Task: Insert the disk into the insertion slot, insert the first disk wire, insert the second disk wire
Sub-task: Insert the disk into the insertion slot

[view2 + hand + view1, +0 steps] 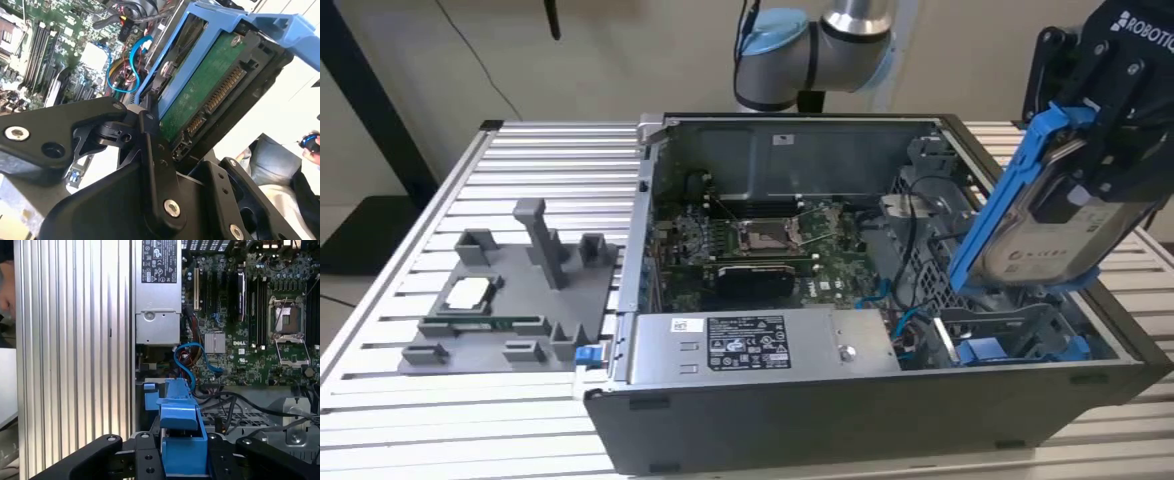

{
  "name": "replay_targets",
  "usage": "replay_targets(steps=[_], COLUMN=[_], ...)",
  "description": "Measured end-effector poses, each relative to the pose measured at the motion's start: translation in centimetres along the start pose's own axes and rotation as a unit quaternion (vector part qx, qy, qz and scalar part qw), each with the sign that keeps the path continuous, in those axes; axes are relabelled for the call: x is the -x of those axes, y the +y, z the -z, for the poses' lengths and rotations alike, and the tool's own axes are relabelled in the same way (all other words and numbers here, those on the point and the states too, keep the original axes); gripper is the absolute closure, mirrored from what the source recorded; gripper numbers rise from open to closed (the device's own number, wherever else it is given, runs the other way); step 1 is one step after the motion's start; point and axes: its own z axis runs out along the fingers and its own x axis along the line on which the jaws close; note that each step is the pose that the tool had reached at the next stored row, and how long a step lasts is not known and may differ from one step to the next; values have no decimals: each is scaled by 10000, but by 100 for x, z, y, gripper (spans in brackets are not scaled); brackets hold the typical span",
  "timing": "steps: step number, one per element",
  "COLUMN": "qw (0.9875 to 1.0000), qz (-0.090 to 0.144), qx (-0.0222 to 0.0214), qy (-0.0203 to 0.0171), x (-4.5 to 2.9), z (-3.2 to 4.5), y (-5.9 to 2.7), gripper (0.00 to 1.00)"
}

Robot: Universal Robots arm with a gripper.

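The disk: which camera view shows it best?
The exterior view: most of the disk shows there, tilted in its blue carrier, above the open computer case. The second wrist view shows its green circuit-board underside and connectors close up; the first wrist view shows the carrier's blue end.

The gripper is matt black with white lettering on its housing and jointed link fingers pinned by silver screws, and behind it the arm is a silver tube with pale blue joint caps and a thin black cable alongside.
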Motion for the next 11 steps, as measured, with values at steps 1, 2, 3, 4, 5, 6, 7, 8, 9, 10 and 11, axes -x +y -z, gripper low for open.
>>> replay_targets(steps=[1,2,3,4,5,6,7,8,9,10,11], qw=[10000,10000,10000,10000,10000,10000,10000,10000,10000,10000,10000], qz=[0,0,0,0,0,0,0,0,0,0,0], qx=[0,0,0,0,0,0,0,0,0,0,0], qy=[1,0,0,0,0,0,1,0,0,0,0], x=[0,0,0,0,0,0,-1,-1,-1,0,0], z=[-6,-13,-21,-29,-37,-48,-58,-67,-77,-85,-94], y=[-1,-3,-4,-5,-6,-8,-9,-11,-12,-13,-15], gripper=[67,67,67,67,67,67,67,67,67,67,67])
